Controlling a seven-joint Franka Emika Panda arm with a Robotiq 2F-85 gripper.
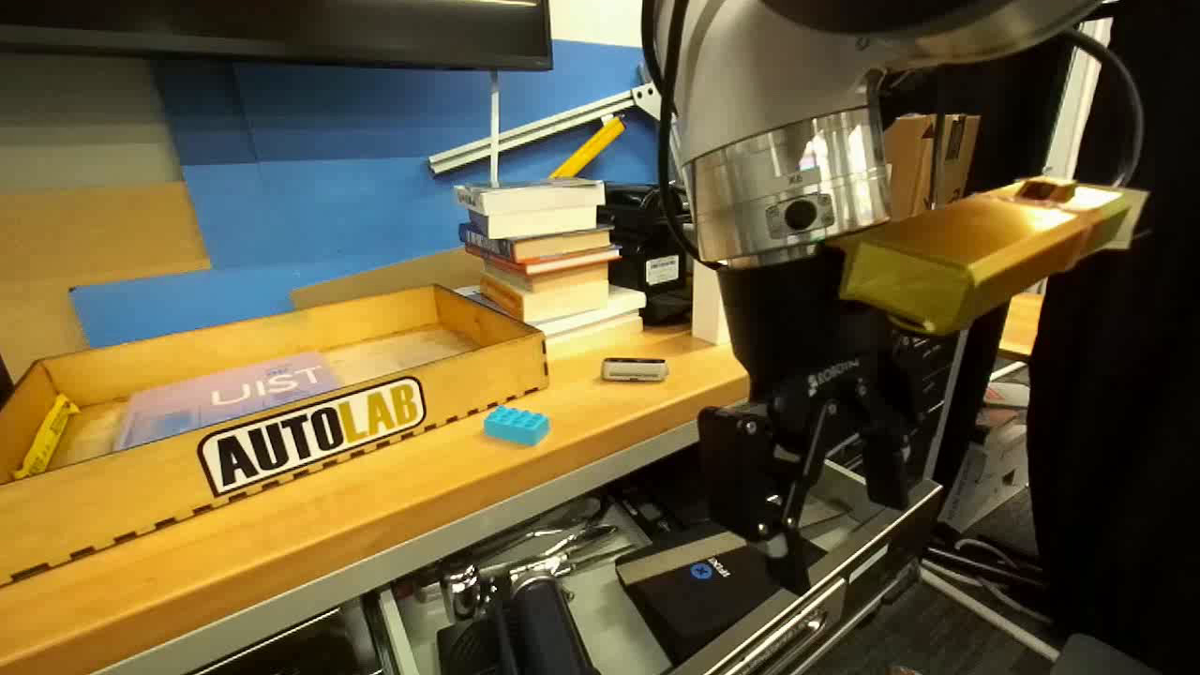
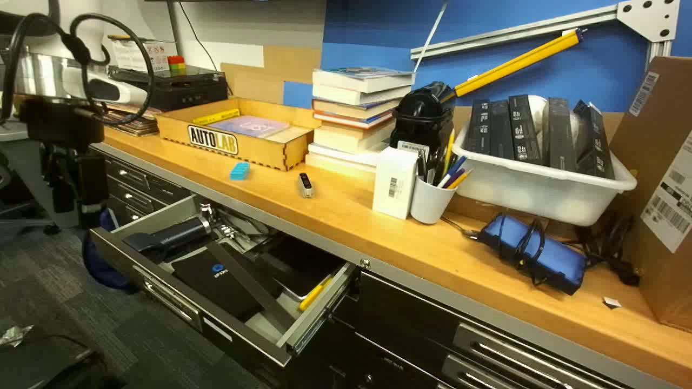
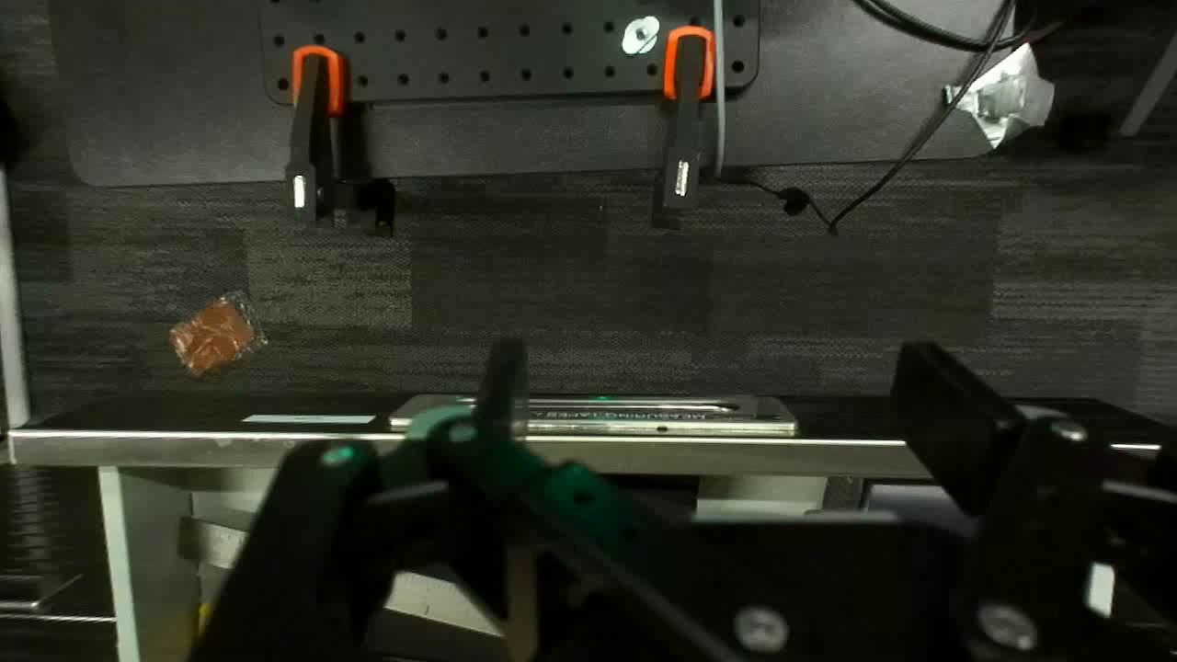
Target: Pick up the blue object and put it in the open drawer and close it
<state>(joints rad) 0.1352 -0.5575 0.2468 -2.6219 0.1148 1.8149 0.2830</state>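
Note:
The blue object, a small cyan studded block, rests on the wooden bench near its front edge, seen in both exterior views [image 1: 516,427] [image 2: 239,171]. It is out of the wrist view. The open drawer is pulled out below the bench in both exterior views [image 1: 834,586] [image 2: 251,340]; its front rim crosses the wrist view [image 3: 662,452]. My gripper points down near the drawer's front in an exterior view [image 1: 839,530], well away from the block. In the wrist view [image 3: 722,395] its fingers are wide apart with nothing between them.
A wooden tray [image 1: 487,375] stands behind the block, and a small grey oblong item [image 1: 635,370] lies beside it. A book stack [image 1: 544,253] stands behind. The drawer holds a black case [image 2: 216,275] and a dark cylindrical tool [image 2: 184,233]. A white bin [image 2: 503,186] stands farther along.

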